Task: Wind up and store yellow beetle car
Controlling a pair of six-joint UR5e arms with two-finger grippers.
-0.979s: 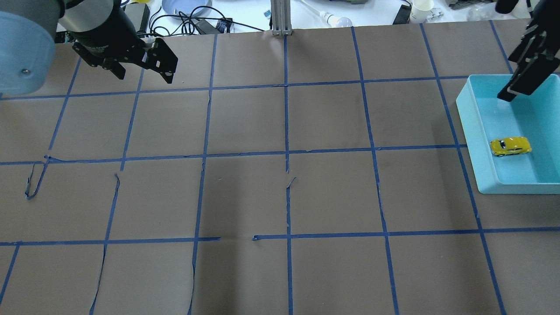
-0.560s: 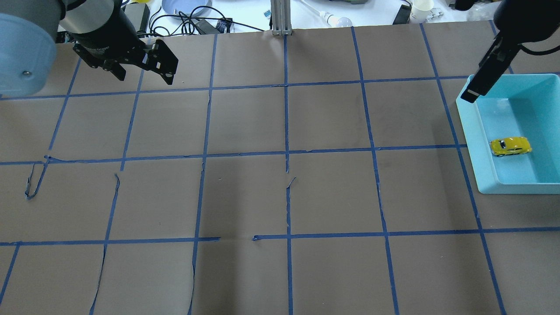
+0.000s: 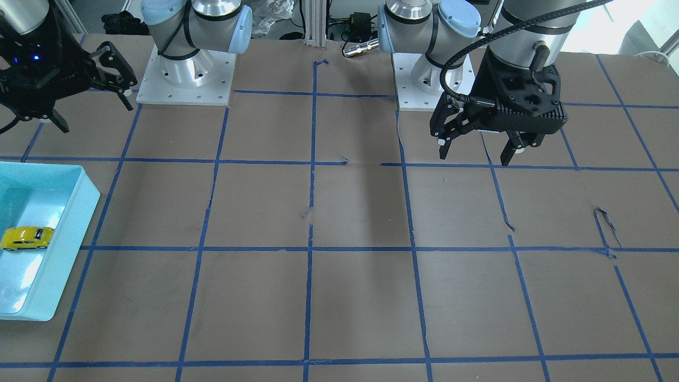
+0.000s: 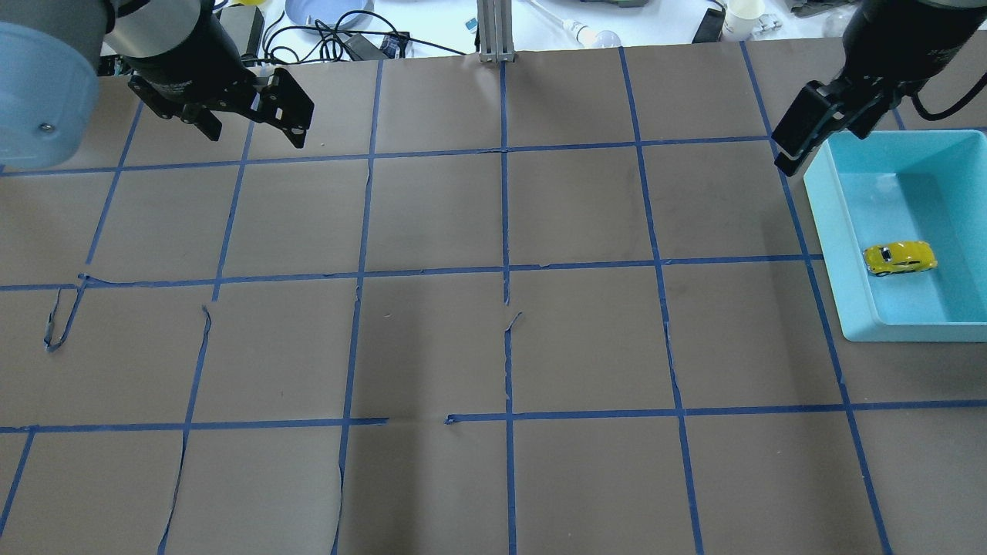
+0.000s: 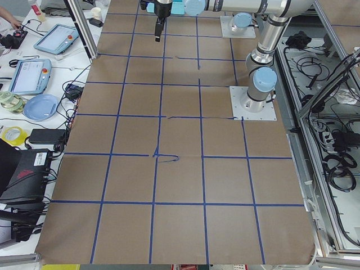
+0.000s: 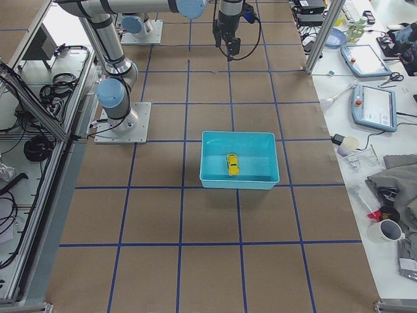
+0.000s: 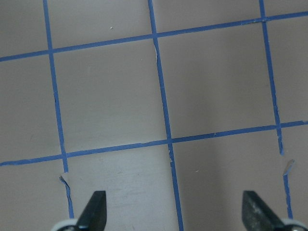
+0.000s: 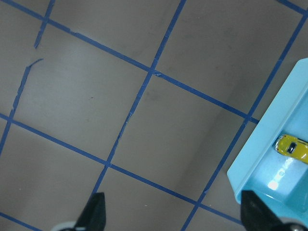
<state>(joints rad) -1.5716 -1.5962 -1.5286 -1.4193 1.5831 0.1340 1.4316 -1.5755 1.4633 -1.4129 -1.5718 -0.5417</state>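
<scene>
We note: right gripper (image 8: 175, 211) swung clear of bin (image 4: 840, 247), fingers released; yellow beetle car (image 4: 900, 257) inside, storing likely done.

Lighting: we recorded bright, even overhead light. Shadows: soft bands on the brown table (image 4: 432, 347). Glare: one white spot on the teal bin (image 8: 274, 184) floor. Wrist views: slightly soft.

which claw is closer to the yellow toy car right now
Right. The right claw hangs by the blue tray's far corner, with the car lying inside that tray. The left claw is over the opposite end of the table.
</scene>
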